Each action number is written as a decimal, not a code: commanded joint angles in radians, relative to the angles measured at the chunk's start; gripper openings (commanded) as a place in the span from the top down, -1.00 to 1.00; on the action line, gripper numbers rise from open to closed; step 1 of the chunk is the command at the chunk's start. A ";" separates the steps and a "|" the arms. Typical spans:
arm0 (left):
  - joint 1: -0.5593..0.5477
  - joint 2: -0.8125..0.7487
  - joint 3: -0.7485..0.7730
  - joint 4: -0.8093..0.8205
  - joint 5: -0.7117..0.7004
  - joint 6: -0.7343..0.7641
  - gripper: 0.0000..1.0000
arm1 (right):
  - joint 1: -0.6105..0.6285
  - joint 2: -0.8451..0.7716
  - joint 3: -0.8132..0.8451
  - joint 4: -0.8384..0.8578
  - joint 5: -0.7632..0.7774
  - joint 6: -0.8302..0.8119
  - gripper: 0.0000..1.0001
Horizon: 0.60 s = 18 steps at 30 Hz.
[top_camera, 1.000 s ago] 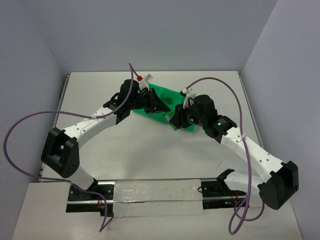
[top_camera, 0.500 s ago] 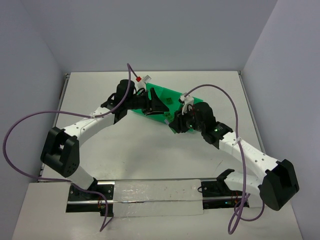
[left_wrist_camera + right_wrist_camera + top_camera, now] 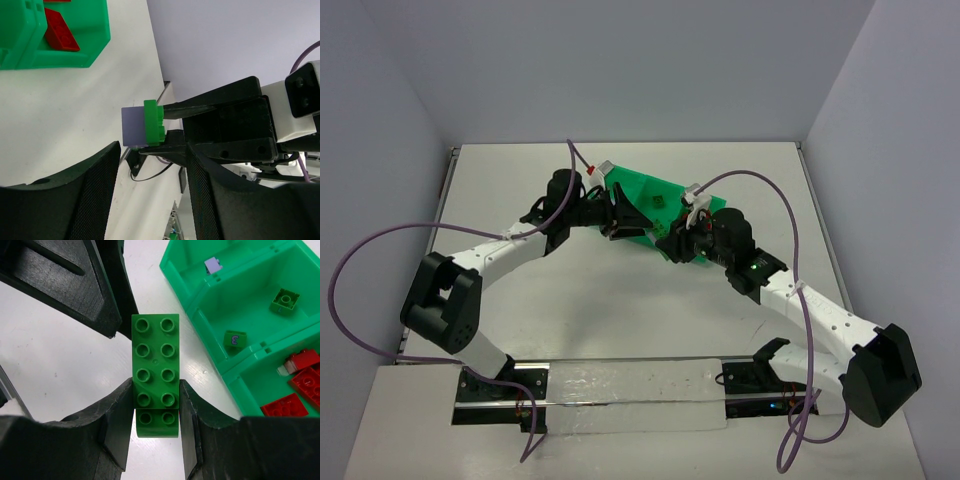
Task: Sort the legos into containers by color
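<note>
My right gripper (image 3: 156, 405) is shut on a green eight-stud brick (image 3: 155, 367) and holds it above the table beside the green tray (image 3: 210, 300). In the left wrist view the same green brick (image 3: 154, 125) has a lavender brick (image 3: 132, 125) joined to its underside. My left gripper (image 3: 152, 167) is open and empty, its fingertips (image 3: 112, 285) close to the far end of the held stack. The tray's compartments hold a lavender brick (image 3: 213, 264), two green bricks (image 3: 285, 300) and red bricks (image 3: 283, 406). From above, both grippers, the left (image 3: 632, 222) and the right (image 3: 672, 243), meet at the tray's near edge (image 3: 650, 190).
The white table (image 3: 620, 290) lies between the arms. Purple cables (image 3: 380, 250) loop off both arms. Grey walls close in the left, back and right. A metal rail (image 3: 630, 385) runs along the near edge.
My right gripper has stayed nearly in place with the green stack, close to my left gripper. My left gripper has shifted slightly left and nearer, its jaws now facing the stack.
</note>
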 commanded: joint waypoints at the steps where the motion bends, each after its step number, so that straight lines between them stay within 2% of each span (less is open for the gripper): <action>1: 0.006 -0.001 -0.022 0.159 0.039 -0.098 -0.21 | 0.009 -0.019 -0.005 0.072 -0.008 -0.008 0.95; 10: 0.017 -0.003 -0.006 0.136 0.022 -0.092 -0.03 | 0.015 -0.020 -0.003 0.058 -0.004 -0.021 0.95; 18: 0.023 -0.003 0.028 0.092 0.000 -0.065 -0.02 | 0.025 -0.017 0.005 0.051 -0.001 -0.028 0.95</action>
